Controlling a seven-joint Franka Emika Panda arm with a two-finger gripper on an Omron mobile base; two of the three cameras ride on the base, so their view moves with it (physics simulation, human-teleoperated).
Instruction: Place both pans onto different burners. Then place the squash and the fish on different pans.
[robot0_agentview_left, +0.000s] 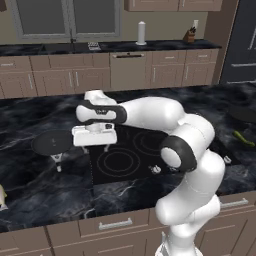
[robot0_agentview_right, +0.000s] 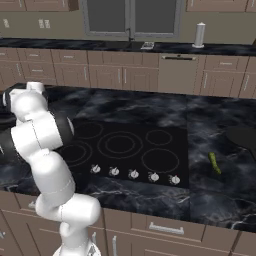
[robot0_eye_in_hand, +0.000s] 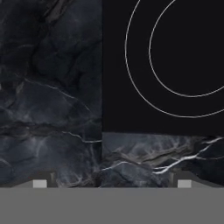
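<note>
One dark pan lies on the marble counter left of the cooktop, its thin handle pointing toward the front. My gripper hangs open just right of that pan, over the cooktop's left front corner, with nothing between its fingers. The hand view looks straight down past the widely spread fingertips at a burner ring and bare marble. A second pan rests on the counter far right. The green squash lies just in front of it. A pale bit of the fish peeks in at the left edge.
Silver knobs line the cooktop's front edge. Several burner rings mark the glossy black glass. A back counter with cabinets carries a white roll and a knife block.
</note>
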